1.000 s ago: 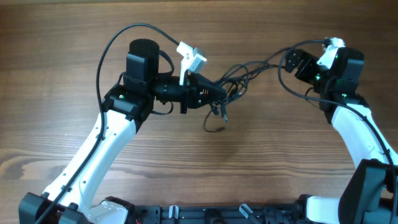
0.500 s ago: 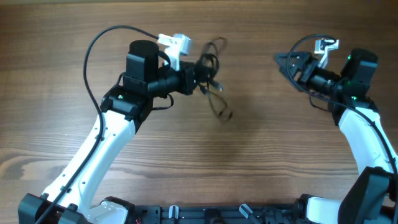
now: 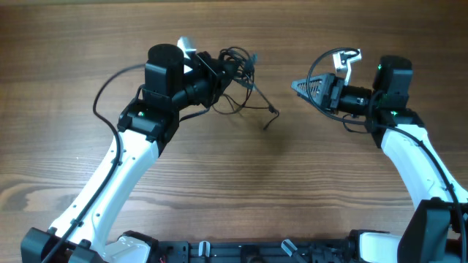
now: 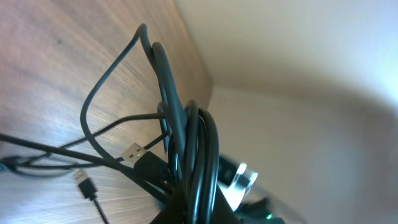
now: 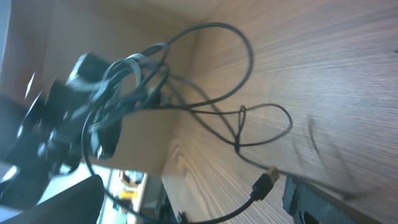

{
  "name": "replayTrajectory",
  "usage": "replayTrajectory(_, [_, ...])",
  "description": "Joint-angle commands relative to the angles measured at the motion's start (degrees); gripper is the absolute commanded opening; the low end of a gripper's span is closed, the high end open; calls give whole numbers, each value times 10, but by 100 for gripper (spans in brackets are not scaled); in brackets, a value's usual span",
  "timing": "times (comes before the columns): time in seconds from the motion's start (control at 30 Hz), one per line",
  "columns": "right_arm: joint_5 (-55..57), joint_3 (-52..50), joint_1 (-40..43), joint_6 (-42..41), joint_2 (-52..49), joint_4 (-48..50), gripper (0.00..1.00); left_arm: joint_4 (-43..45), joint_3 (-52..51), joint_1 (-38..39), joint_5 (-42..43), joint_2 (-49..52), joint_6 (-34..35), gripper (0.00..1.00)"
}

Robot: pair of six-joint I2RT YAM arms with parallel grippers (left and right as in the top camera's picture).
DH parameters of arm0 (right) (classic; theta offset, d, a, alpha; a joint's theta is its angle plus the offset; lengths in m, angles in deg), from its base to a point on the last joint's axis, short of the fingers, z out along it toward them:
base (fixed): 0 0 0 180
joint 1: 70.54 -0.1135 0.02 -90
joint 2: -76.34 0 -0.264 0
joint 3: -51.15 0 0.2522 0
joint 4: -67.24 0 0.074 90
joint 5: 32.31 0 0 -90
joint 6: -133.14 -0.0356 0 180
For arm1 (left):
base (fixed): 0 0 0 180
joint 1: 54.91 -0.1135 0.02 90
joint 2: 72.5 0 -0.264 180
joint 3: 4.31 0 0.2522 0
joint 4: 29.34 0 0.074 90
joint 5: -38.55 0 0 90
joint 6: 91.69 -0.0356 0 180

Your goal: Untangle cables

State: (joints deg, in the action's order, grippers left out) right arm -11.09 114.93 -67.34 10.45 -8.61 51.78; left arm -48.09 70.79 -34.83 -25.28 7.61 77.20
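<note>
The left gripper (image 3: 217, 69) is clamped on a clump of thin black cables (image 3: 235, 60) near the far side of the wooden table (image 3: 234, 197), left of centre. Loops bunch around its fingers, and one loose strand (image 3: 263, 98) trails out toward the middle of the table. Well apart to the right, the right gripper (image 3: 301, 86) points at the clump with its jaws spread, holding nothing. Its wrist camera shows a gold-tipped plug (image 5: 268, 176) hanging above the wood.
</note>
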Motion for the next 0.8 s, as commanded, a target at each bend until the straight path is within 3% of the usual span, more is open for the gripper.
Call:
replayTrajectory(0.0, [-107, 1, -7, 97, 9, -2, 94, 0, 5, -6, -69, -13, 243, 4])
replayTrajectory(0.13, [-73, 1, -52, 152, 9, -9, 94, -52, 5, -4, -129, -13, 384, 4])
replayTrajectory(0.23, [61, 1, -114, 151, 9, -10, 95, -105, 5, -4, -159, -12, 461, 4])
replayTrajectory(0.37, [218, 1, -194, 145, 8, -10, 95, -130, 5, -4, -207, -12, 461, 4])
replayTrajectory(0.5, [389, 1, -290, 144, -8, 11, 92, -133, 5, -3, -175, -13, 461, 4])
replayTrajectory(0.77, [399, 1, -355, 75, -67, 128, 90, -81, 5, -3, -122, -13, 461, 4])
